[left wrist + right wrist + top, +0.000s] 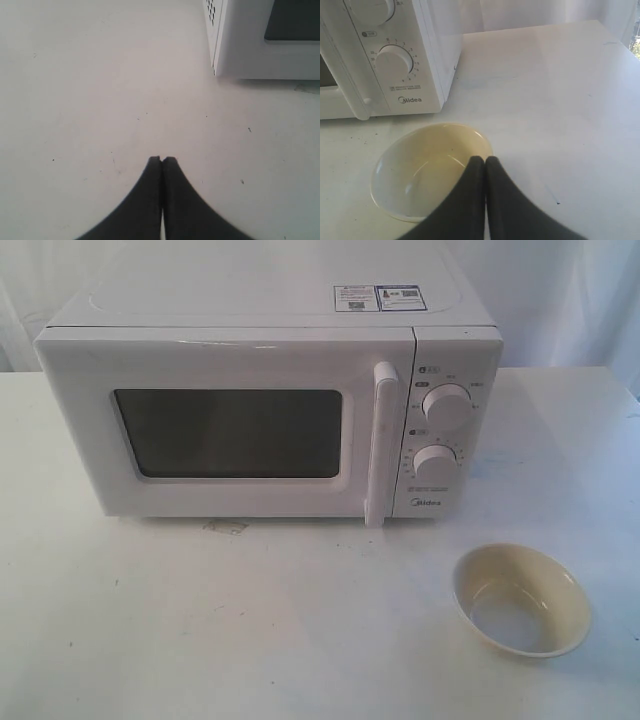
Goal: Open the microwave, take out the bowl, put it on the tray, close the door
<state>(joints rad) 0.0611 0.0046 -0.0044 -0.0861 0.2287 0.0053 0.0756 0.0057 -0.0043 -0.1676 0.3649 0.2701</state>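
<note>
A white table [200, 620] holds a white Midea microwave [270, 300] and a small bowl.

On the left, the left gripper [162, 159] points forward and down over bare tabletop. Its two dark fingers [145, 200] are pressed together at the tips, with nothing between them. The microwave's left front corner lies ahead of it and off to one side, well apart from the tips.

In the middle of the exterior view, the microwave stands square to the camera. Its door [220, 360] is closed flush with the body. The door has a dark rectangular window [230, 433] and a tall white bar handle [382, 445] at its right edge. To the right of the handle, two round white knobs sit one above the other, the upper knob [447, 406] and the lower knob [437, 460]. Stickers [380, 298] lie on the microwave's top, towards the right.

On the right, the cream-yellow bowl [520, 598] stands upright on the table. It is in front of the control panel and a little right of it, apart from the microwave. The right gripper [481, 159] tilts down towards the bowl. Its dark fingers [500, 200] are squeezed tight together and hold nothing. In the right wrist view the tips overlap the bowl's rim. In the exterior view the bowl stands free.
</note>
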